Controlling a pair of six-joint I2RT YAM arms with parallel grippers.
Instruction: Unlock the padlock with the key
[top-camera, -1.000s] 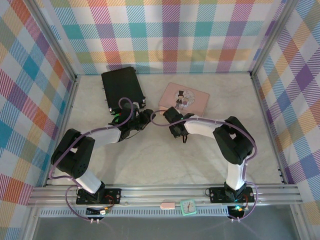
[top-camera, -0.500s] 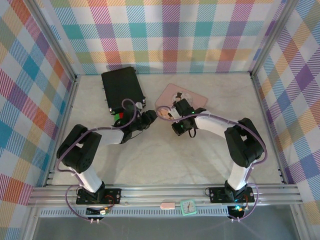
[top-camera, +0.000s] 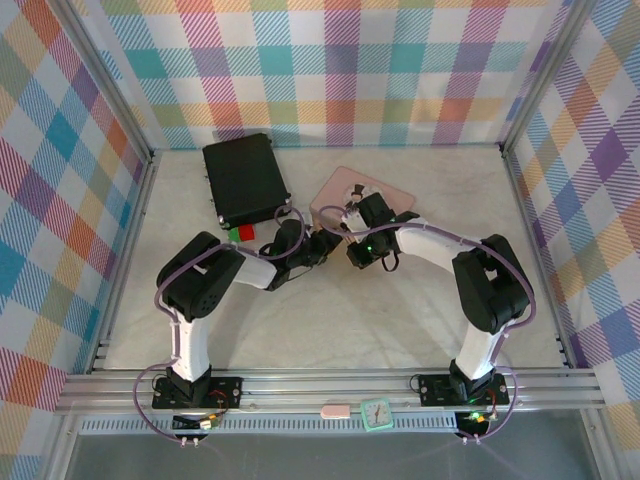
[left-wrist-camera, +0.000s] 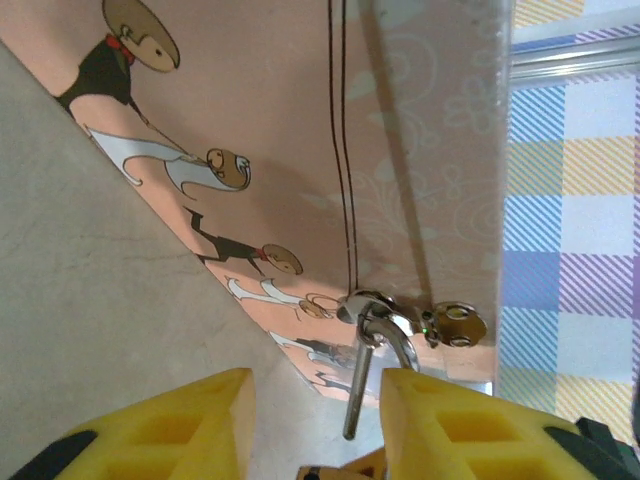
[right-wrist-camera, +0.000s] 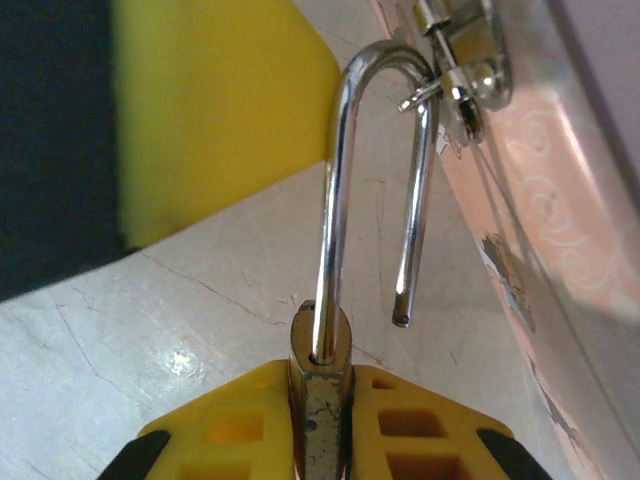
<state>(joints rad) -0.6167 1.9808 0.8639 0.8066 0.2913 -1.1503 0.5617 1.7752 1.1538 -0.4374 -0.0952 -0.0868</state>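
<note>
Padlock (right-wrist-camera: 320, 345), tiny and brass-gold with a thin silvery shackle, hangs hooked through the metal clasp (right-wrist-camera: 470, 50) of the pink picture tin (right-wrist-camera: 560, 250), over the pale marbled surface (right-wrist-camera: 150, 330). One shackle leg stands free of the body, so it looks unlocked. Right hand (right-wrist-camera: 322, 420) is clamped on the body's flat sides. Left hand (left-wrist-camera: 318, 420) is parted, straddling a thin silvery bar (left-wrist-camera: 352, 395) I cannot identify. The lock is probably light, rigid, smooth metal that slips easily, so it is best held by the body.
</note>
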